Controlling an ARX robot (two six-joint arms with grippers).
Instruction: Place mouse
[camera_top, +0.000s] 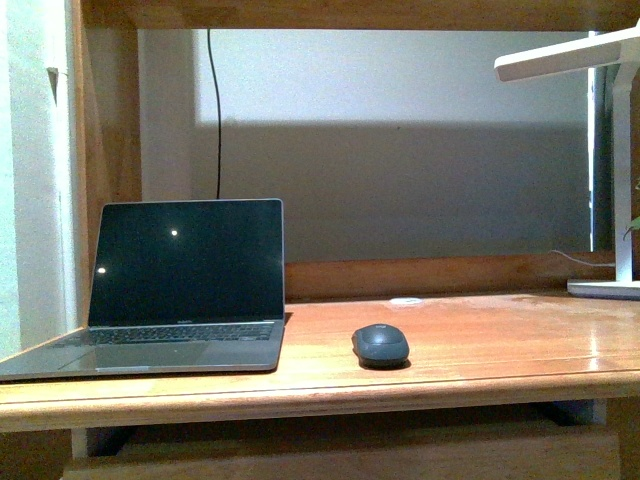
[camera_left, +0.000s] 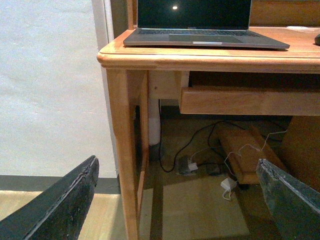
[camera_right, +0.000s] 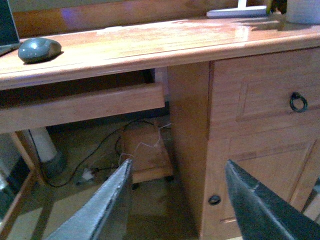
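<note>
Laptop (camera_top: 180, 290) and mouse (camera_top: 380, 345) are seen on the wooden surface (camera_top: 480, 340) in the front view, the laptop at the left with its lid raised and its screen dark, marked only by two small bright reflections. Its near left corner is cut off by the picture edge. A thin black cable (camera_top: 214, 110) is seen hanging down the wall behind it, its lower end hidden by the lid. The mouse is set just to the right of the laptop, apart from it, resting flat near the front edge of the surface; its scroll wheel and logo cannot be made out. A small flat white disc (camera_top: 406, 300) is seen behind the mouse, near the back rail. At the far right a white lamp (camera_top: 620, 150) is partly cut off, only its head, post and part of its base being shown.

Neither arm is shown in the front view. In the left wrist view the left gripper (camera_left: 175, 200) is held below the level of the surface, its jaws spread wide with nothing between them. In the right wrist view the right gripper (camera_right: 175, 200) is likewise held low before the drawers (camera_right: 270, 95), jaws parted and empty; the mouse (camera_right: 39, 49) is seen well apart from it.
</note>
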